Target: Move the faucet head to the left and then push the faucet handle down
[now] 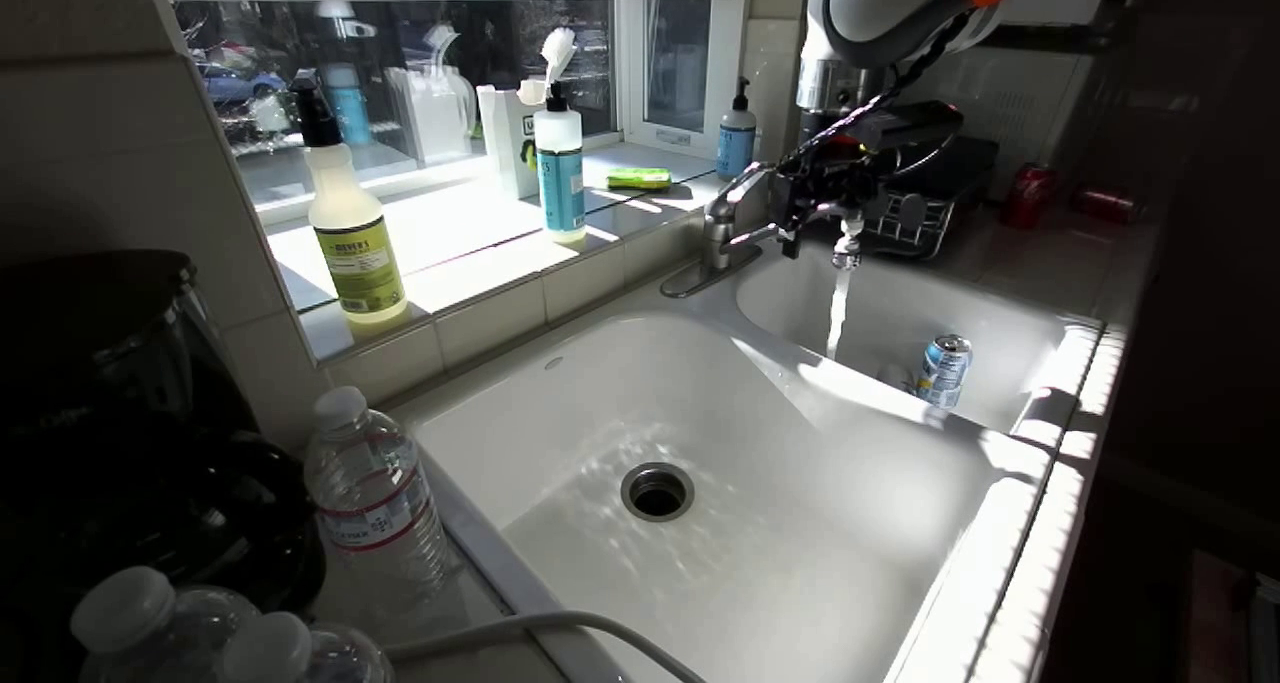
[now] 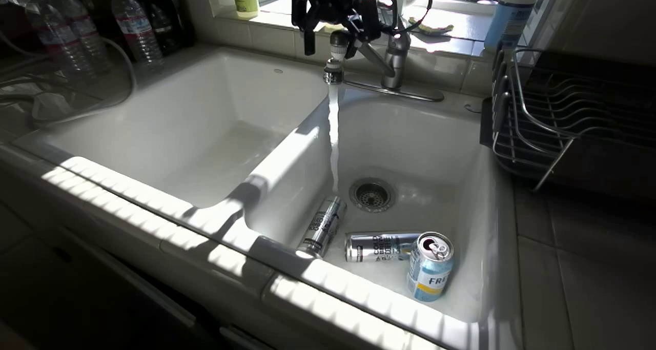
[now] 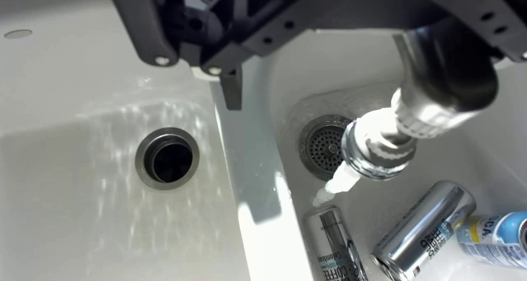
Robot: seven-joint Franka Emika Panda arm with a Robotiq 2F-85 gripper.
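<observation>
Black gripper [image 2: 330, 51], jaws apart, perhaps straddles the long chrome faucet head [image 3: 440, 91]; leftward turn seems unfinished, short chrome handle [image 1: 740, 180] unpushed.

In a white two-bowl sink [image 2: 284, 150], the right bowl [image 2: 420, 135] holds a silver printed can [image 2: 324, 224] lying at the left, a second silver can [image 2: 379, 246] lying crosswise, and a blue-and-white can [image 2: 430, 270] standing upright at the near right. Right of the sink stands a silver wire dish rack [image 2: 569, 104]; at the far left stand three clear plastic water bottles [image 2: 136, 29] with white caps.
</observation>
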